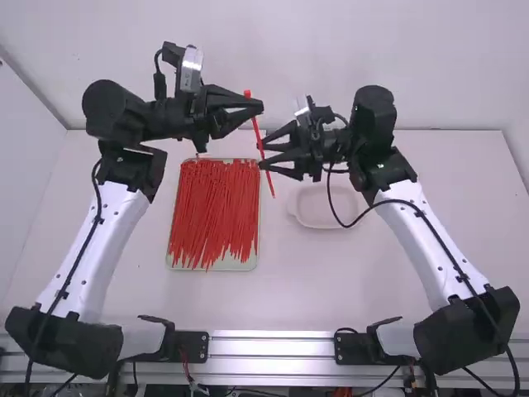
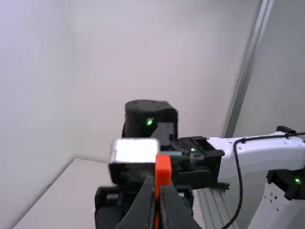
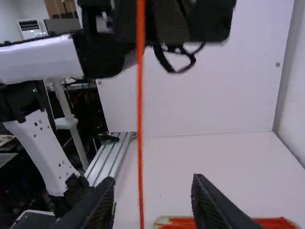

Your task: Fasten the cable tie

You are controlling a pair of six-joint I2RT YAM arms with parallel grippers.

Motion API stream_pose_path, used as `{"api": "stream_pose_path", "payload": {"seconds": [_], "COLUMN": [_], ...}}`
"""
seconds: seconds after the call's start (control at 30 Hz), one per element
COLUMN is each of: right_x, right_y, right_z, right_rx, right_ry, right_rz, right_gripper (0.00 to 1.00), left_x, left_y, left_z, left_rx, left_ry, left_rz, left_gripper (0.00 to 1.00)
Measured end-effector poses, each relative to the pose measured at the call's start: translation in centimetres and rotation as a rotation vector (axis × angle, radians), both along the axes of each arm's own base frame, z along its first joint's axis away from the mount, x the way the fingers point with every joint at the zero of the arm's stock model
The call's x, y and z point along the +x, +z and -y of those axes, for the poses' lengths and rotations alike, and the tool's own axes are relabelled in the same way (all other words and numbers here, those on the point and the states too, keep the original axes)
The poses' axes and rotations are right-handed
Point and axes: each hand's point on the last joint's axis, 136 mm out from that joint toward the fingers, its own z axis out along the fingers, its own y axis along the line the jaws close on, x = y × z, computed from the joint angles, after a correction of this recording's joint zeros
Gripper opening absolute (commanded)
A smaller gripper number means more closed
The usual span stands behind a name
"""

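Red plastic, long and thin, the cable tie (image 1: 259,141) hangs in the air above the desk (image 1: 331,281), between the two arms and over the far right corner of the tray (image 1: 235,265). Its square head is uppermost and its strap slants down and slightly to the right, the tip ending above the gap between the tray and the dish (image 1: 316,211).

The left tool (image 1: 254,106) holds the tie just below the head. In the left wrist view its fingers (image 2: 140,205) are pressed together on the strap, with the head standing up right above their tips.

The right tool (image 1: 266,155) sits lower, facing the left one, with its jaws spread wide. The strap passes through the gap. In the right wrist view the strap runs as a straight line between the fingers (image 3: 102,205), nearer one than the other and touching neither.

Below the tie, the flat tray lies on the desk in front of the left arm, carrying a thick pile of spare ties (image 1: 213,211), all red and laid lengthwise, roughly side by side. Just to the tray's right, under the right arm's wrist, sits the shallow white dish, with a black cable from that arm looping across it.
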Motion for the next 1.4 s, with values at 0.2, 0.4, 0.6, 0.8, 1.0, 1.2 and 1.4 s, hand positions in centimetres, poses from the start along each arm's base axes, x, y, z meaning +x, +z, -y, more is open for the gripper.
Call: {"api": "stream_pose_path", "payload": {"seconds": [0.2,0.4,0.6,0.8,1.0,1.2,1.4], "right_x": [-0.7,-2.1,-2.4,-2.4,-2.4,-2.0,-0.3], "right_y": [-1.4,-2.5,-3.5,-3.5,-3.5,-2.6,-1.5], "right_z": [-0.4,-1.2,-1.3,-1.3,-1.3,-0.8,0.9], "right_rx": [-0.026,-0.044,-0.05,-0.05,-0.049,-0.021,-0.01], "right_ry": [0.02,0.064,0.074,0.074,0.074,0.079,0.022], "right_rz": [-0.019,-0.012,-0.008,-0.001,0.002,0.018,-0.012], "right_gripper": [0.5,0.28,0.0,0.0,0.0,0.0,0.0], "left_x": [-0.9,0.1,0.4,0.2,0.1,1.5,4.8], "left_y": [3.0,4.5,4.6,4.5,4.6,3.1,-0.5], "left_z": [0.1,0.4,0.3,0.3,0.3,-0.5,-1.7], "left_rx": [0.029,0.056,0.072,0.076,0.076,0.095,0.123], "left_ry": [-0.054,-0.089,-0.106,-0.114,-0.113,-0.076,0.075], "left_rz": [0.036,-0.007,-0.033,-0.033,0.011,-0.07,-0.224], "left_gripper": [0.02,0.02,0.02,0.02,0.79,0.99,0.99]}}
